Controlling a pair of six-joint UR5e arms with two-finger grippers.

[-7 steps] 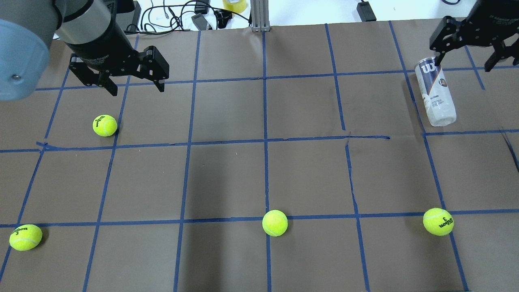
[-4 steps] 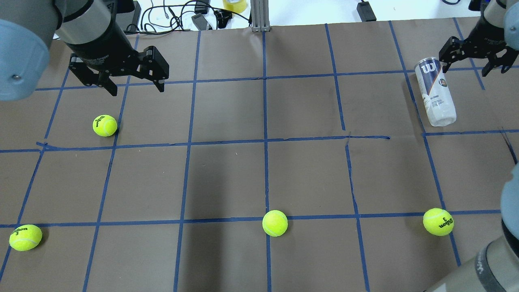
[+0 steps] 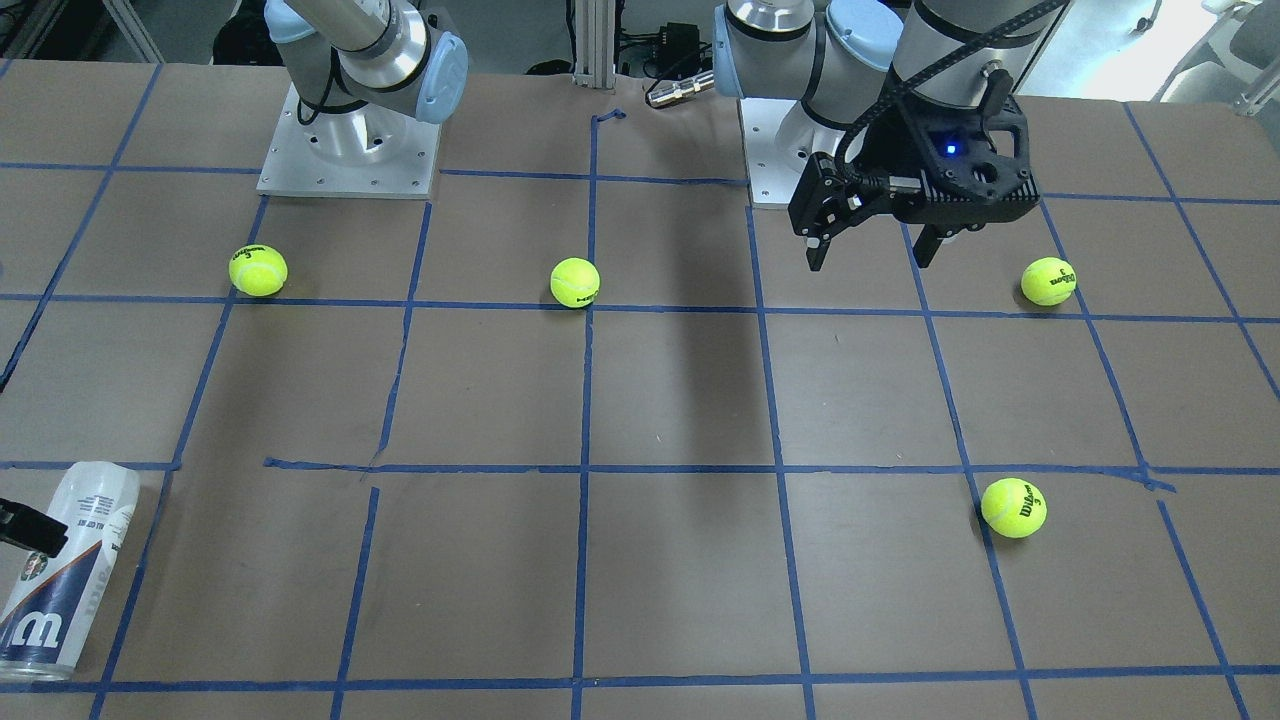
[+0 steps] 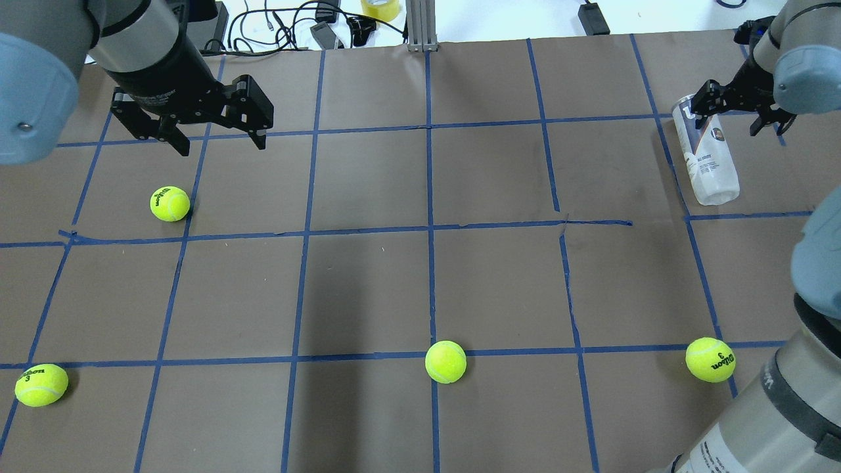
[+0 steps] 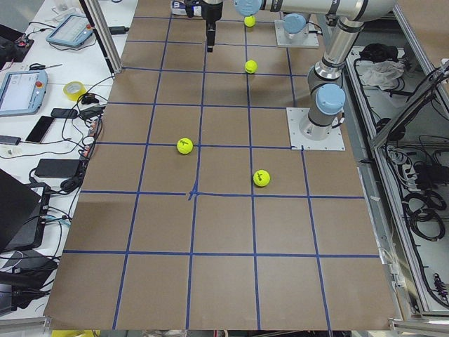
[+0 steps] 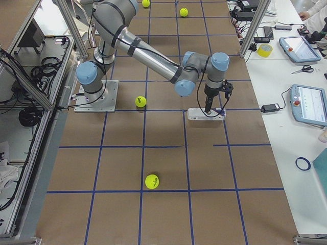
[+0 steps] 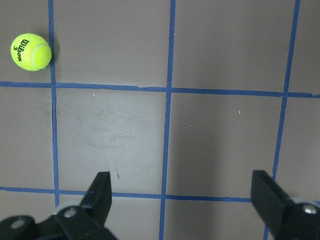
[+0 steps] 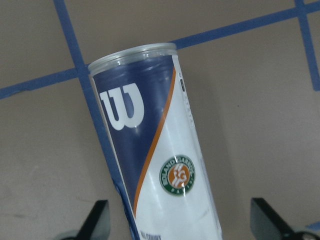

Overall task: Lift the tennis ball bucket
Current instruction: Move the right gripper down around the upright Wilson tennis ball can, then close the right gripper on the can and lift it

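The tennis ball bucket (image 4: 708, 157) is a clear tube with a white and navy label and a "W" logo. It lies on its side on the brown table at the far right. It also shows in the front view (image 3: 70, 570) and fills the right wrist view (image 8: 155, 150). My right gripper (image 4: 736, 108) is open and hovers over the tube's lidded far end, one finger (image 8: 95, 222) on each side, not touching it. My left gripper (image 4: 213, 135) is open and empty, hanging above the table's far left; the left wrist view shows its fingers (image 7: 102, 192) spread over bare table.
Several yellow-green tennis balls lie loose: one below the left gripper (image 4: 169, 203), one at the near left (image 4: 41, 384), one at the near centre (image 4: 445, 361), one at the near right (image 4: 709, 359). Cables and devices (image 4: 315, 26) lie past the far edge.
My right gripper has come down and in toward the tube's far end, and the right arm now shows at the lower right. The left arm and the tube have not moved.
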